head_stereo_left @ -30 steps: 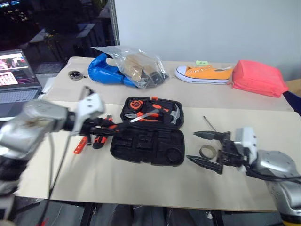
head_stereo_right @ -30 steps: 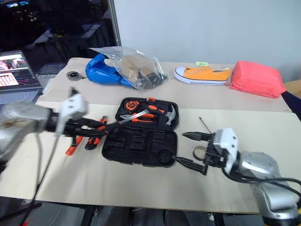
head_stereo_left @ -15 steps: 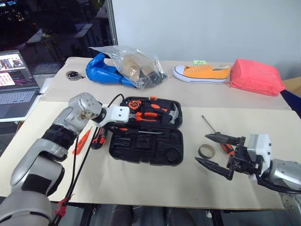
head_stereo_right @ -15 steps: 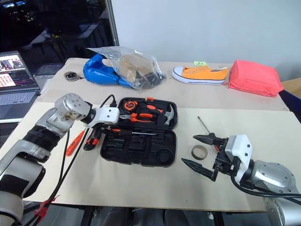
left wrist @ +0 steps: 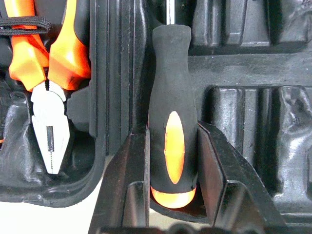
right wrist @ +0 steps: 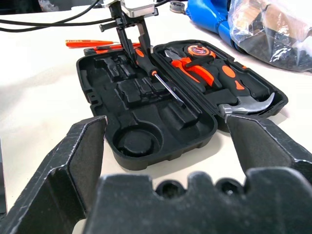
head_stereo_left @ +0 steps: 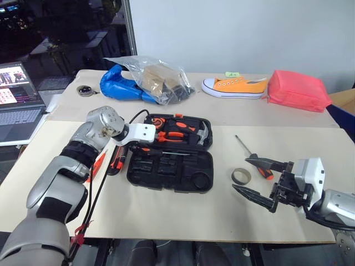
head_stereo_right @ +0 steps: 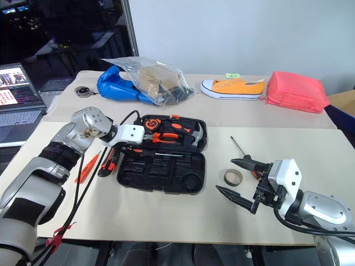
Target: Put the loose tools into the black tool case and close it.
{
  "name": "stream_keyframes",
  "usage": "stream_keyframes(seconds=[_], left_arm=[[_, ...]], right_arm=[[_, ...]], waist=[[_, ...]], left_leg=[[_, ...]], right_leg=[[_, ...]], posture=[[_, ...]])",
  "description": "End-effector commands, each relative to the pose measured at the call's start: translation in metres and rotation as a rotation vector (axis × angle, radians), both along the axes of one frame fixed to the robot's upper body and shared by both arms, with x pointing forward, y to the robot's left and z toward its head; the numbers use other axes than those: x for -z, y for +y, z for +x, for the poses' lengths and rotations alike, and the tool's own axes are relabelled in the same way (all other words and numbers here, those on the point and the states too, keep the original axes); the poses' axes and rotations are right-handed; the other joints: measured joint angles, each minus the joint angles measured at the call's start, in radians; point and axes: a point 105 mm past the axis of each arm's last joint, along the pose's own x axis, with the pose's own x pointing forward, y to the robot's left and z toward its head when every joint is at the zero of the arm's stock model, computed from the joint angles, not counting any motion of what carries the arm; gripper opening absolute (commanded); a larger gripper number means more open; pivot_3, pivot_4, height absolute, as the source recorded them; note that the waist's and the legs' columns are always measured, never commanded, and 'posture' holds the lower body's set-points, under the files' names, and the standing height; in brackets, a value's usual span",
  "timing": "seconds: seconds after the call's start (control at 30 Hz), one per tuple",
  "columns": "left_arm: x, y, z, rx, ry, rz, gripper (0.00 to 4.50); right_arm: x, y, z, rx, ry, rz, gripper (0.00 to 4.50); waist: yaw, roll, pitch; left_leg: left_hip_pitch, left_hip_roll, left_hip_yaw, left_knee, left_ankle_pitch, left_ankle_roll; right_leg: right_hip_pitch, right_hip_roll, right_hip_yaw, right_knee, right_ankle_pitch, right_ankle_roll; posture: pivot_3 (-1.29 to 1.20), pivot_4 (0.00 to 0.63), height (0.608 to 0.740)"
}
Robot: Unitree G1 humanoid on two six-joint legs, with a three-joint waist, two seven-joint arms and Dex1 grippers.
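Note:
The black tool case [head_stereo_left: 169, 176] lies open in the middle of the table. Its far half holds pliers, a hammer and a tape measure. My left gripper [left wrist: 172, 129] is at the near half's left end, shut on an orange-and-black screwdriver [left wrist: 173, 92] that lies in the groove along the hinge. A small orange screwdriver [head_stereo_left: 99, 165] and the utility knife [head_stereo_left: 117, 160] lie on the table left of the case. To its right lie a second screwdriver [head_stereo_left: 244, 146] and the grey tape ring [head_stereo_right: 232, 177]. My right gripper [head_stereo_left: 241, 173] stands wide open near the ring, holding nothing.
A laptop [head_stereo_left: 19, 105] sits at the left edge. At the back are a blue boxing glove partly under clear plastic [head_stereo_left: 147, 80], an orange shoe [head_stereo_left: 233, 87], a pink-red pouch [head_stereo_left: 297, 90] and a small round object [head_stereo_left: 84, 89]. Cables trail from my left arm.
My left gripper has come down and forward with the screwdriver, from above the case's left side into the groove by the hinge. The right gripper has moved a little to the right.

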Motion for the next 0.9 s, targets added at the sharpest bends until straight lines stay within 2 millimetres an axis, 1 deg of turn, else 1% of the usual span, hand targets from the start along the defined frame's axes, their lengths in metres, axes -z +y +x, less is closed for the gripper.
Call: stream_keyframes(seconds=[0.03,0.07,0.13,0.2,0.23,0.3,0.37,0.47,0.5,0.53,0.57,0.67,0.7,0.8,0.9], left_arm=[[-0.033,-0.002,0.000,-0.017,-0.064,-0.123,3.07],[-0.043,-0.003,-0.003,-0.024,-0.067,-0.176,3.38],[-0.055,-0.001,-0.011,-0.027,-0.075,-0.238,3.38],[-0.064,0.001,-0.019,-0.073,-0.058,-0.325,3.38],[-0.066,0.002,-0.022,-0.125,-0.040,-0.388,3.38],[-0.065,0.004,-0.026,-0.203,-0.011,-0.482,2.84],[-0.060,-0.002,-0.030,-0.251,0.005,-0.560,2.28],[-0.043,-0.014,-0.032,-0.344,0.018,-0.677,1.06],[-0.036,-0.017,-0.031,-0.377,0.010,-0.717,0.70],[-0.031,-0.019,-0.029,-0.415,0.006,-0.755,0.25],[-0.024,-0.021,-0.026,-0.458,-0.004,-0.783,0.01],[-0.007,-0.025,-0.021,-0.549,-0.035,-0.835,0.01],[0.002,-0.025,-0.020,-0.576,-0.038,-0.834,0.01],[0.031,-0.023,-0.023,-0.649,-0.036,-0.786,0.01],[0.051,-0.019,-0.026,-0.680,-0.033,-0.736,0.01]], right_arm=[[-0.011,0.003,-0.001,-0.017,-0.067,-0.010,4.50],[-0.011,0.003,-0.001,-0.018,-0.067,-0.009,4.50],[-0.011,0.003,0.000,-0.017,-0.067,-0.009,4.50],[-0.010,0.002,0.001,-0.016,-0.065,-0.007,4.50],[-0.008,0.002,0.001,-0.013,-0.062,-0.007,4.50],[-0.005,0.001,0.003,-0.009,-0.055,-0.008,4.50],[-0.003,0.000,0.004,-0.006,-0.054,-0.010,4.50],[-0.004,-0.001,0.006,-0.003,-0.058,-0.012,4.50],[-0.004,-0.001,0.007,-0.002,-0.059,-0.014,4.50],[-0.004,-0.001,0.007,-0.001,-0.059,-0.015,4.50],[-0.004,-0.001,0.007,-0.001,-0.060,-0.017,4.50],[-0.005,-0.002,0.006,0.001,-0.061,-0.023,4.50],[-0.006,-0.003,0.006,0.003,-0.062,-0.025,4.50],[-0.006,-0.005,0.004,0.014,-0.063,-0.031,4.50],[-0.007,-0.007,0.003,0.022,-0.063,-0.035,4.50]], waist=[[0.000,0.001,-0.001],[0.000,0.001,-0.001],[-0.002,0.001,-0.001],[-0.003,0.002,-0.001],[-0.003,0.002,-0.001],[-0.002,0.004,-0.002],[-0.001,0.004,-0.002],[0.007,0.004,-0.002],[0.008,0.004,-0.002],[0.009,0.004,-0.002],[0.008,0.004,-0.002],[0.008,0.004,-0.002],[0.006,0.004,-0.002],[-0.001,0.004,-0.003],[-0.001,0.005,-0.003]], left_leg=[[0.001,0.000,0.000,0.000,0.000,0.000],[0.000,0.000,0.000,0.000,0.000,0.000],[-0.001,0.000,0.000,0.000,0.000,0.000],[-0.002,0.000,0.000,0.000,0.000,0.000],[-0.002,0.000,0.000,0.000,-0.001,0.001],[-0.002,0.000,0.000,0.000,-0.001,0.002],[-0.002,0.000,0.000,0.001,-0.001,0.002],[-0.001,0.000,0.000,0.002,-0.001,0.002],[-0.001,0.000,-0.001,0.002,-0.001,0.002],[0.000,0.000,-0.001,0.003,-0.001,0.002],[0.000,0.000,-0.001,0.003,-0.001,0.002],[0.003,0.000,-0.001,0.003,-0.001,0.002],[0.004,0.000,-0.001,0.003,-0.001,0.002],[0.007,0.000,-0.001,0.002,-0.001,0.002],[0.011,0.000,-0.002,0.001,-0.001,0.002]], right_leg=[[0.001,0.000,0.000,0.000,0.000,0.000],[0.000,0.000,0.000,0.000,0.000,0.000],[-0.001,0.000,0.000,0.001,0.000,0.000],[-0.002,0.000,0.000,0.000,0.000,0.000],[-0.001,0.000,0.000,0.000,0.000,0.000],[-0.001,0.000,0.000,0.000,-0.001,0.000],[-0.001,0.000,0.000,0.000,-0.001,0.000],[0.000,0.000,0.000,0.001,-0.001,0.001],[0.000,0.000,0.000,0.002,-0.001,0.001],[0.001,0.000,0.000,0.002,-0.001,0.001],[0.002,0.000,0.000,0.002,-0.001,0.001],[0.005,0.000,0.000,0.002,-0.001,0.001],[0.006,0.000,0.000,0.002,-0.001,0.001],[0.009,0.000,0.000,0.000,-0.001,0.001],[0.013,0.000,0.000,-0.001,-0.001,0.001]], posture=[[0.00,0.150,0.740],[0.00,0.150,0.740],[0.00,0.150,0.740],[0.00,0.150,0.740],[0.00,0.150,0.740],[0.00,0.150,0.740],[0.00,0.150,0.740],[0.00,0.150,0.740],[0.00,0.150,0.740],[0.00,0.150,0.740],[0.00,0.150,0.740],[0.00,0.150,0.740],[0.00,0.150,0.740],[0.00,0.150,0.740],[0.00,0.150,0.740]])
